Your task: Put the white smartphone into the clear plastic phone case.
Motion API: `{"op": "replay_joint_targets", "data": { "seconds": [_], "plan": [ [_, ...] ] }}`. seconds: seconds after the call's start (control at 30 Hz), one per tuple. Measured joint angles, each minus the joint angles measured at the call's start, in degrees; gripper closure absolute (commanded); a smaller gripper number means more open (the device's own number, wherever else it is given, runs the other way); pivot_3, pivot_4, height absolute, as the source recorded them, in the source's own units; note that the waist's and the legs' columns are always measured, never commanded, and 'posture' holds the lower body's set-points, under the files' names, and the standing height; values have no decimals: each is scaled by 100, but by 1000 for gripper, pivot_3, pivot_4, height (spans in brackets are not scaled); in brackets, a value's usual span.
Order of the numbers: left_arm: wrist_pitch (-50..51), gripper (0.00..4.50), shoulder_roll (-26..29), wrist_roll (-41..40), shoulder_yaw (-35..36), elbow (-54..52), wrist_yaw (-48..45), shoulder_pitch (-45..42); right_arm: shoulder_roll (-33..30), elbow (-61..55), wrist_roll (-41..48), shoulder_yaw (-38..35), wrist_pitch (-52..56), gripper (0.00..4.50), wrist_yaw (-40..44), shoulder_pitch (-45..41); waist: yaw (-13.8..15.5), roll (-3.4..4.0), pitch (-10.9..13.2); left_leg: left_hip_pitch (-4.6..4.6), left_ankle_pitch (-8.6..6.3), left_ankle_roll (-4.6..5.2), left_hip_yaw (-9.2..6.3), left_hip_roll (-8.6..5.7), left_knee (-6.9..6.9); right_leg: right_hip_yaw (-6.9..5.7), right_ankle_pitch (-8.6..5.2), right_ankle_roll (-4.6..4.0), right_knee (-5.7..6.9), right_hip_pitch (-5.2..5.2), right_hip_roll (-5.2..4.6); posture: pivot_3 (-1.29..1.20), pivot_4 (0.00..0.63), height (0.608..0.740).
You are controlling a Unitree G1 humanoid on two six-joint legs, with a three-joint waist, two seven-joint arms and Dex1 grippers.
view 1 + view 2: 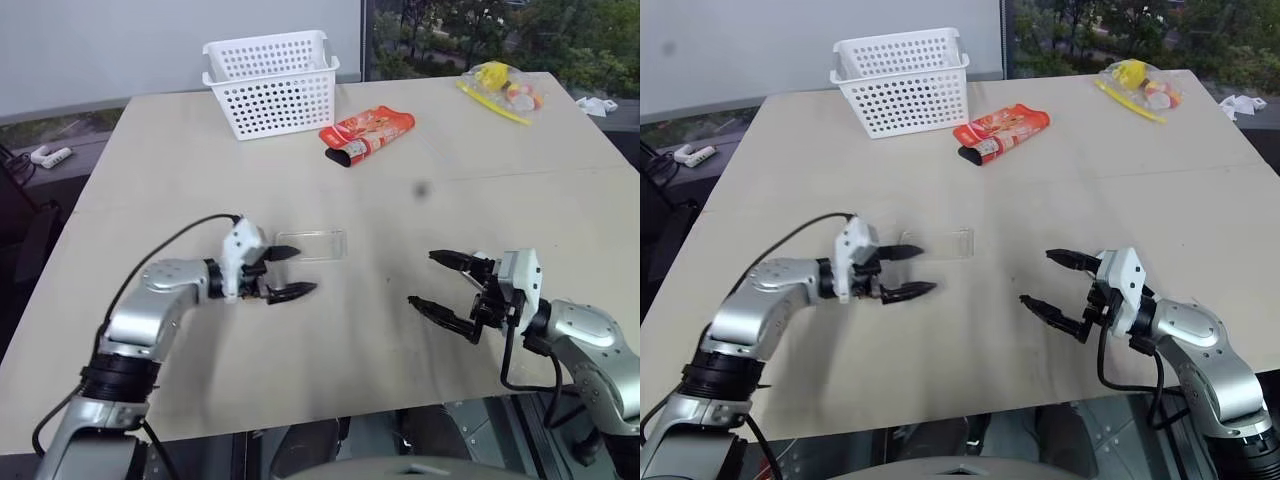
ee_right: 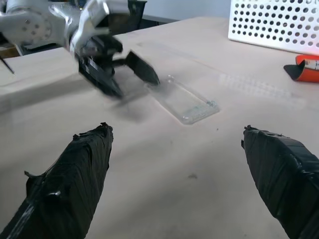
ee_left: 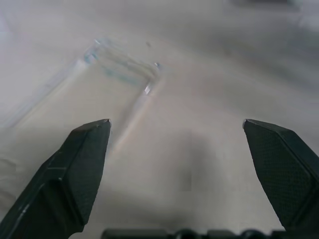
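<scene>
Clear plastic, thin and nearly see-through, the single rectangular phone case (image 1: 312, 245) lies flat on the pale wooden table (image 1: 150, 180), a little left of the frame's centre in the left eye view. The left gripper (image 1: 283, 273) hovers at its near left end, its two black fingers spread wide and grasping nothing; one fingertip reaches over the case's left edge, though contact cannot be judged. The right gripper (image 1: 436, 281) hangs over bare tabletop in the lower right, well apart from the case, its two fingers likewise released and empty.

Toward the top of the frame sits one white perforated plastic basket. Just right of it lies one red snack pouch (image 1: 366, 134), and in the upper right corner one clear bag of yellow items (image 1: 500, 86).
</scene>
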Motion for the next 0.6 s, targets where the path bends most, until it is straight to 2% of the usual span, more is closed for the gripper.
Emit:
{"op": "replay_joint_targets", "data": {
  "seconds": [0.1, 0.2, 0.33, 0.47, 0.5, 0.53, 0.6],
  "plan": [
    [-171, 32, 84, 79, 168, 632, -162, -507, 0, -46, -11, -26, 14, 0, -82, 80, 6, 0, 0, 4, 0, 1, 1, 0, 4, -9, 0, 0, 0, 2, 1, 0, 150, 740],
    [-581, 32, 11, 547, -60, 1197, -223, -802, 2, -95, -9, -28, 47, 0, -124, 82, -6, 0, 0, 8, 1, 2, 14, -1, 8, -6, 1, 1, -1, 3, 0, 0, 150, 740],
    [-1209, 32, -524, 1221, -751, 2021, -370, -1163, -109, -120, -54, 9, 240, 0, -187, 11, 16, -1, 0, 4, 2, 1, 12, -1, 10, -10, 2, 0, -1, 3, 0, 0, 150, 740],
    [-1936, 32, -943, 1756, -1143, 2876, -457, -1715, -307, -153, -140, 62, 482, 0, -259, 23, 14, -6, -3, 2, 1, 1, 8, -1, 13, -13, 2, 1, 1, 5, 0, 0, 150, 740],
    [-2123, 419, -1041, 1881, -1173, 3181, -435, -1898, -360, -182, -171, 81, 551, 0, -293, 54, 7, -5, -4, 2, 1, 2, 8, -1, 13, -13, 1, 1, 2, 6, 0, 0, 150, 740],
    [-2230, 534, -1100, 1939, -1179, 3345, -422, -1996, -382, -205, -186, 83, 607, 0, -324, 69, 0, -6, -5, 2, 1, 2, 8, -1, 13, -13, 1, 2, 2, 6, 0, 0, 150, 740],
    [-2399, 1098, -1220, 2032, -1181, 3693, -389, -2165, -444, -257, -236, 93, 726, 0, -380, 96, -9, -5, -7, 5, 1, 3, 10, -1, 13, -12, 1, 2, 4, 6, 0, 0, 150, 740]
  ]
}}
